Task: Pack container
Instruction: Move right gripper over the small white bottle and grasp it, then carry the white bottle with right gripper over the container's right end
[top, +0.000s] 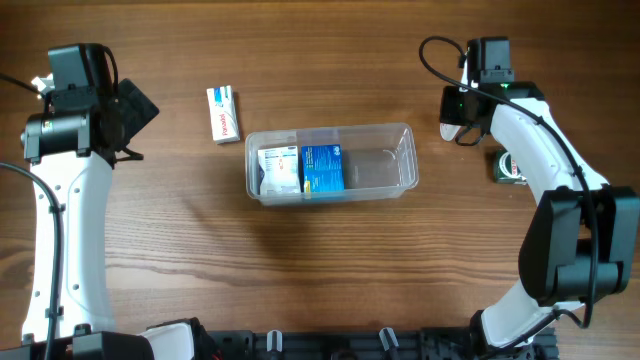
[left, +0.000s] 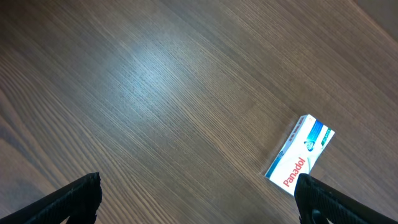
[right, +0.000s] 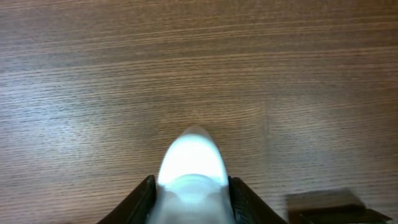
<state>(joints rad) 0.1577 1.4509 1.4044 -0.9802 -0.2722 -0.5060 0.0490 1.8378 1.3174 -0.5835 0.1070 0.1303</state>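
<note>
Clearly legible: red "Panadol" on white-and-blue box (left: 300, 154) near container (top: 380, 168).

Container (top: 382, 168): right half bare inside and open from above. Left half is taken up by two boxes (top: 322, 168). Panadol box (top: 223, 113) lies flat near the upper-left corner, not touching; a narrow lane runs between. Left gripper (top: 138, 108), jaws wide, sits left of that box across bare wood. Right gripper (top: 452, 125), clamped on a white rounded item (right: 193, 165), crowds the container's right end. A small dark object (top: 510, 167) lies beside the right arm. Table (top: 330, 270) is broad bare wood on the near side.
</note>
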